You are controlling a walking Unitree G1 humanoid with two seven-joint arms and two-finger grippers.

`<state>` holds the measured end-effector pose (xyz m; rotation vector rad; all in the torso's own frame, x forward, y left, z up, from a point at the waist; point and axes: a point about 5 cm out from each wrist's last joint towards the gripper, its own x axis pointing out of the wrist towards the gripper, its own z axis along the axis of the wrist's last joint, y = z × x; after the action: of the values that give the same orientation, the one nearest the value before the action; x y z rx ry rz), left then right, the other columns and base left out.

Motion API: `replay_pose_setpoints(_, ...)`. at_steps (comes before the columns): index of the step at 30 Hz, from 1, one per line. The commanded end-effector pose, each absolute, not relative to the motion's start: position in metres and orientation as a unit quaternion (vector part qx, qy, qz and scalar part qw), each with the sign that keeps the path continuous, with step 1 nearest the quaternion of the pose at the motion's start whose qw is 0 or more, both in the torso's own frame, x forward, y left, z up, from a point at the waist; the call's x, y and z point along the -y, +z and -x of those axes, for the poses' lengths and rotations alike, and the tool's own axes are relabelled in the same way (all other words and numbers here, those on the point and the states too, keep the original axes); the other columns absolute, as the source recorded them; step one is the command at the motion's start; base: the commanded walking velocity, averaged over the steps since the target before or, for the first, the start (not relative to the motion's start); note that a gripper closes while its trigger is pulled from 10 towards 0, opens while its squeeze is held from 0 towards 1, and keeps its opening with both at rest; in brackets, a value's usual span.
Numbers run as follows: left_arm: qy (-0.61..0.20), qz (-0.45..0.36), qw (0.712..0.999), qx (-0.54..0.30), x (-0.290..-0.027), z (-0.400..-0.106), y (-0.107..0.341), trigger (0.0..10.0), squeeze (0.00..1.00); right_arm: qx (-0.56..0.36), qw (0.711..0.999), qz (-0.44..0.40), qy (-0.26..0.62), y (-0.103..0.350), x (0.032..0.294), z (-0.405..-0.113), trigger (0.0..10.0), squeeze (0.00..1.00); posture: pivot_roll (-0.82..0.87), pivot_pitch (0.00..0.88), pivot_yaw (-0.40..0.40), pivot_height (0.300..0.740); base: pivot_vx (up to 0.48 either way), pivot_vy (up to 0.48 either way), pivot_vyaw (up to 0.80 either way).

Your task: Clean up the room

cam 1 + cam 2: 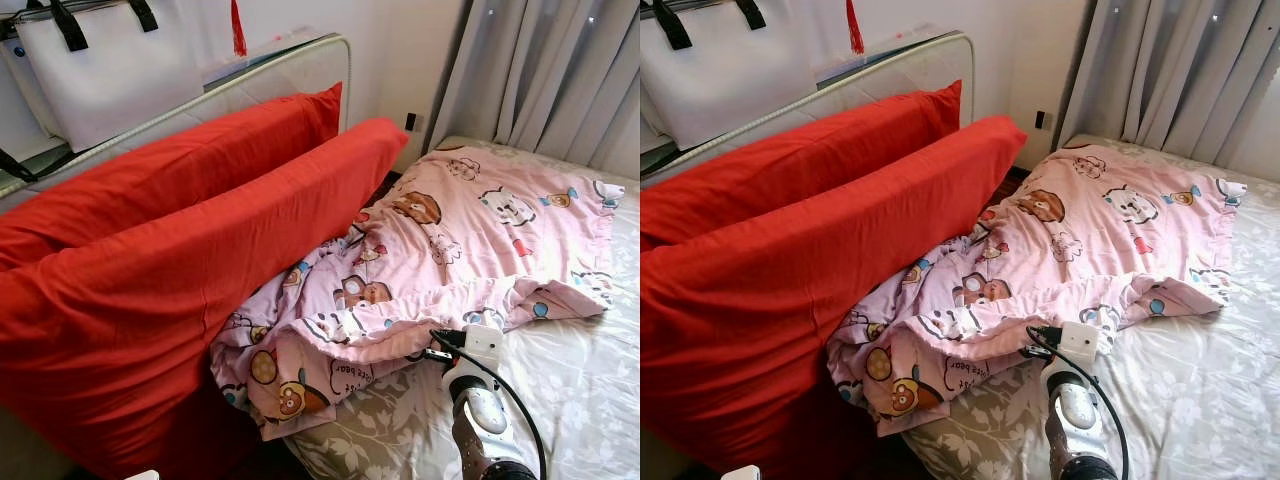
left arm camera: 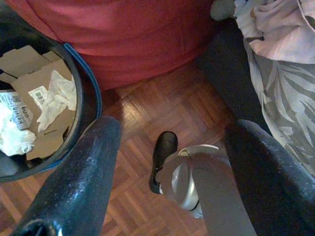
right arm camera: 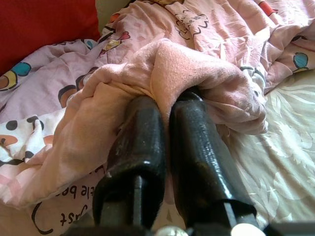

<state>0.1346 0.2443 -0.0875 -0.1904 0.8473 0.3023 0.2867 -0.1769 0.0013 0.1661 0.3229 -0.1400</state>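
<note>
Left claw beside bin of cardboard, tissues.

On the pink cartoon-printed blanket I can read black lettering near its rumpled edge: "le bear" in the left eye view, and upside-down "le be" and "Just" in the right wrist view. In the dark round waste bin with a blue rim, a white crumpled packet carries dark print I cannot make out, and a brown cardboard piece bears a small white barcode label, too small to read.
</note>
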Motion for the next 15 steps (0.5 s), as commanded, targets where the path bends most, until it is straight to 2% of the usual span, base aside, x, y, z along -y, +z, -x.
replay_pose_setpoints(1, 0.146, 0.089, 0.891, -0.42, -0.2459, -0.1297, -0.0893, 10.0, 0.0, -0.144, 0.983, -0.083, -0.073, 0.0095, 0.1781, -0.2938, 10.0, 0.0, -0.01, 0.016, -0.019, 0.74, 0.0, 0.0, 0.0)
replay_pose_setpoints(15, 0.143, 0.089, 0.893, -0.418, -0.2462, -0.1307, -0.0887, 10.0, 0.0, -0.141, 0.984, -0.079, -0.078, 0.0104, 0.1801, -0.2943, 10.0, 0.0, 0.0, 0.022, -0.014, 0.74, -0.254, 0.0, 0.0)
